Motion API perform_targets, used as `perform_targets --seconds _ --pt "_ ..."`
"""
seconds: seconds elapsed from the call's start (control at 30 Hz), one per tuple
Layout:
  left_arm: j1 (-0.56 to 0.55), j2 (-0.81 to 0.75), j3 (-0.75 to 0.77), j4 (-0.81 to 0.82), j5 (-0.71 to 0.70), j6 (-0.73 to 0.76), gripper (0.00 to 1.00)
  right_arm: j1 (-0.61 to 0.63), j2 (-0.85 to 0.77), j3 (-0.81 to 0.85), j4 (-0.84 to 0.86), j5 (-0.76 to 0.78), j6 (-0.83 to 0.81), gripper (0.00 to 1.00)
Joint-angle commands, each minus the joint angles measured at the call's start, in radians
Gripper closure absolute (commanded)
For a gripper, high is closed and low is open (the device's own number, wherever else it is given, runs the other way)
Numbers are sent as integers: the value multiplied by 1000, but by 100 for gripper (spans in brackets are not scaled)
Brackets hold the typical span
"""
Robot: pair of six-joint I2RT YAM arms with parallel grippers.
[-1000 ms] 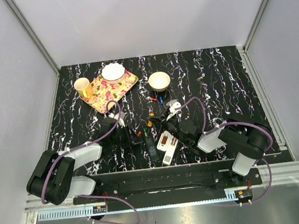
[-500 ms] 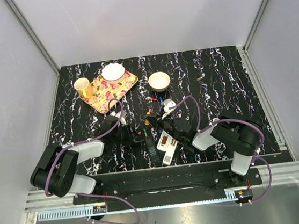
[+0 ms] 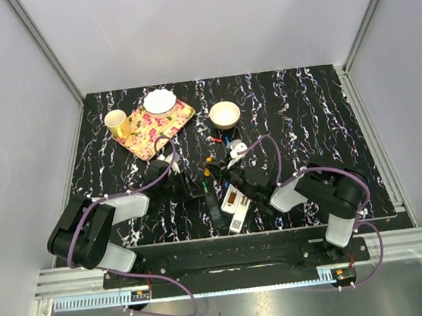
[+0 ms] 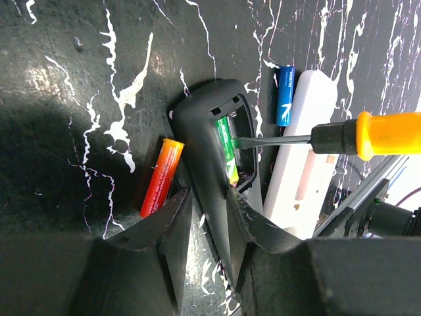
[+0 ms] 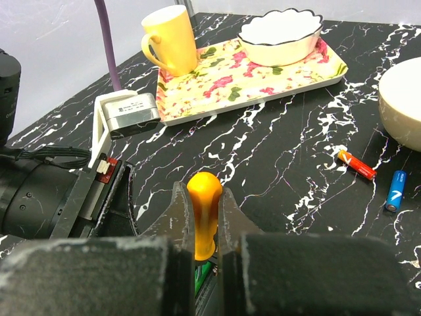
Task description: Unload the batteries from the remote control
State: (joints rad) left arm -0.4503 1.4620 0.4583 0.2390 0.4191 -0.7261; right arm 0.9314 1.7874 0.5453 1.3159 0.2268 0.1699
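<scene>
Top external: marbled table [image 3: 305, 117], grey walls [image 3: 203, 21]; left pincer [image 4: 207, 201] pinches remote [image 4: 200, 131], right pincer [image 5: 204, 201] pinches screwdriver [image 4: 368, 135]

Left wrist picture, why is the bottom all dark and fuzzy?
Left wrist: the left fingers sit too close to the lens, so they blur, while the remote and green battery look sharp; light glares off the table. Right wrist: the right fingers blur the same way; the mug looks clear.
</scene>
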Motion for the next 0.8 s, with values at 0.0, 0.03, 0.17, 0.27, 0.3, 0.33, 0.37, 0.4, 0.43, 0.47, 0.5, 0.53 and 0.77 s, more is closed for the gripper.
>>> perform_targets --seconds 0.0,0.03,0.17,0.27,0.3,0.33,0.37,0.4,0.43,0.47,0.5,0.53,0.77 --pt "5 17 28 40 1 4 69 7 -10 7 233 14 -35 100" --pt "4 18 28 40 0 5 69 7 -8 4 233 14 -33 100" --pt "5 26 33 37 -3 5 69 7 -20 -13 233 17 -33 100" --pt "5 35 39 37 0 7 69 7 -25 -18 232 11 -38 100" --pt "5 37 39 37 0 5 69 7 -23 -19 233 6 -40 100" --pt "5 40 39 39 0 7 69 7 -20 -18 233 5 -37 100" --pt "5 43 39 39 0 5 69 7 -19 -18 233 -6 -33 100" --pt "4 43 40 39 0 5 69 7 -16 -16 233 -13 -24 100" --pt "4 44 40 36 -3 4 69 9 -13 -13 233 -20 -20 100" --pt "4 49 40 36 -5 5 69 9 -13 -13 233 -32 -9 100" --pt "4 47 40 34 -6 5 70 7 -14 -10 233 -37 6 100" --pt "4 49 40 29 -8 8 69 7 -17 -10 233 -41 16 100" --pt "9 52 34 22 -13 11 70 6 -19 -10 235 -79 46 100"
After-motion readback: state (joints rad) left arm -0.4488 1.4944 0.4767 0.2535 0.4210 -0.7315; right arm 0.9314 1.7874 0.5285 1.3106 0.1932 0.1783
